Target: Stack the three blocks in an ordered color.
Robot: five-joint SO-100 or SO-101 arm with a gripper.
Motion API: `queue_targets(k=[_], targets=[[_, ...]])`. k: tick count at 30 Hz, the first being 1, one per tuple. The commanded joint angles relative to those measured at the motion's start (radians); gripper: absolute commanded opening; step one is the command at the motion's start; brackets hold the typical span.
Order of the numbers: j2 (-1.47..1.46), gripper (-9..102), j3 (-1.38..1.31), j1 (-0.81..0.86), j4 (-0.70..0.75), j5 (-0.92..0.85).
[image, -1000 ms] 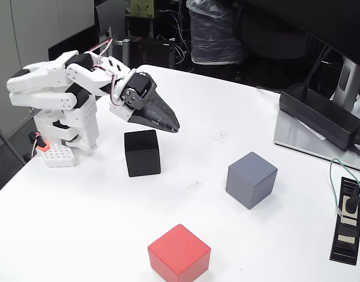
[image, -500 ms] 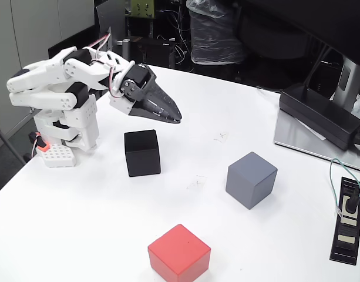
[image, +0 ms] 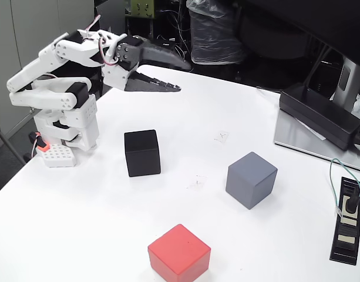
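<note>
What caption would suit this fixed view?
Robot arm, jaws open, raised above a black block, grey block and red block, all unstacked.

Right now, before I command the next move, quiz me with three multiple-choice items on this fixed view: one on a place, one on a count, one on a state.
1. Which cube lies nearest the bottom edge of the fixed view?
A. black cube
B. red cube
C. blue-grey cube

2. How many cubes are stacked on another?
A. none
B. one
C. two

3. How is the gripper?
A. shut on the black cube
B. resting on the table
C. open, in the air, holding nothing

Answers:
1. B: the red cube sits lowest in the picture, below the black cube and the blue-grey cube.
2. A: all three stand apart on the white table.
3. C: the gripper hangs above the table with its jaws parted.
</note>
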Motion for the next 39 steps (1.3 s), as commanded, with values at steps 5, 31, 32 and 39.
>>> queue_targets(k=[5,31,32,39], targets=[[-0.006,26,-0.210,0.008,0.106,-0.233],[-1.065,27,-1.051,0.183,0.417,-0.591],[-1.111,27,-1.080,0.183,0.446,-0.630],[-1.353,26,-1.249,0.184,0.543,-0.844]])
